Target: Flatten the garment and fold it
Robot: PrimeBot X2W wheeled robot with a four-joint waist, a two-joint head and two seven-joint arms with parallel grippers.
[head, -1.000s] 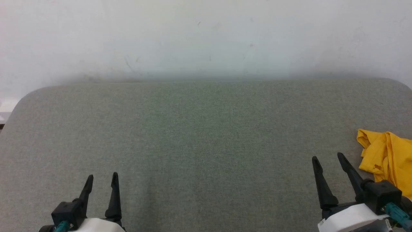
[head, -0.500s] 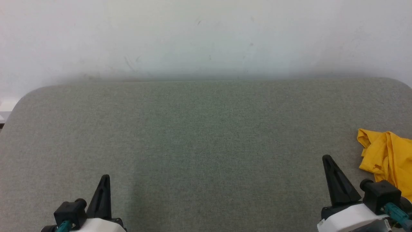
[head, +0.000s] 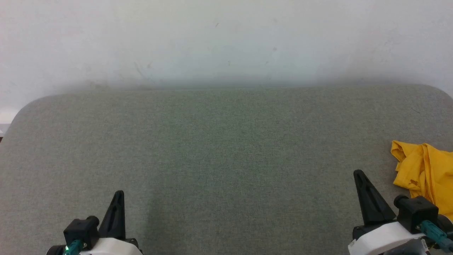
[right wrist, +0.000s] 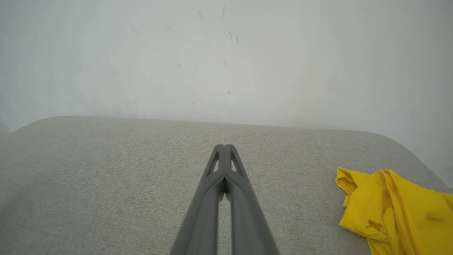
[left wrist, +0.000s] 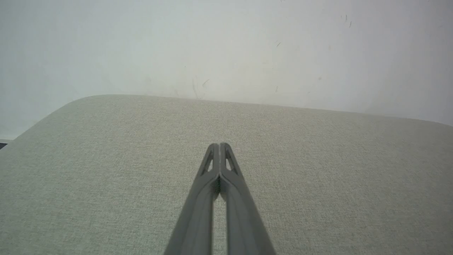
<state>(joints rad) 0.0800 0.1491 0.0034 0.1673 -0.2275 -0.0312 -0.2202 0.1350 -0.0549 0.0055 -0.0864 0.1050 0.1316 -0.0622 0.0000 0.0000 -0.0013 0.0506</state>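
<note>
The garment [head: 424, 170] is a crumpled heap of mustard-yellow fabric at the right edge of the grey padded table [head: 226, 141], partly cut off by the head view's edge. It lies to the right of my right gripper [head: 358, 173], a little apart from the fingers. That gripper is shut, tips pressed together with nothing between them. In the right wrist view the same bunched garment [right wrist: 396, 216] sits at the lower right, beside the closed right gripper [right wrist: 223, 146]. My left gripper [head: 119, 193] rests at the lower left, far from the cloth, shut and empty. The left wrist view has the left gripper [left wrist: 219, 144] with its tips touching.
The grey fabric-covered table has rounded far corners and ends against a pale wall [head: 226, 42] close behind it. Its left edge [head: 10, 124] drops off near the far left.
Both grippers stood open a second ago and have closed on nothing. The arms and the garment have stayed in place; the head view has shifted slightly.
</note>
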